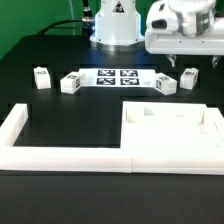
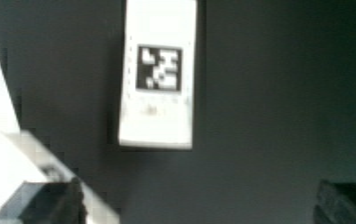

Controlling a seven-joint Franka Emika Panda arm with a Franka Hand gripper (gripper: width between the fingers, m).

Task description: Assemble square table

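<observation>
The square table top [image 1: 170, 128], a large flat white slab, lies at the exterior view's right, near the front. Several small white tagged leg blocks lie behind it in a row: two at the left [image 1: 41, 76] [image 1: 70, 82] and two at the right [image 1: 165, 86] [image 1: 190, 78]. My gripper [image 1: 176, 66] hangs above the two right legs, clear of them. In the wrist view the gripper [image 2: 201, 205] is open and empty, with dark fingertips [image 2: 50, 205] at the picture's edges. One long white leg with a tag [image 2: 161, 75] lies on the black table beyond them.
The marker board [image 1: 113, 78] lies between the two pairs of legs. A low white border wall [image 1: 60, 155] runs along the front and up the exterior view's left. The robot base [image 1: 115, 25] stands at the back. A white edge [image 2: 18, 160] shows beside one fingertip.
</observation>
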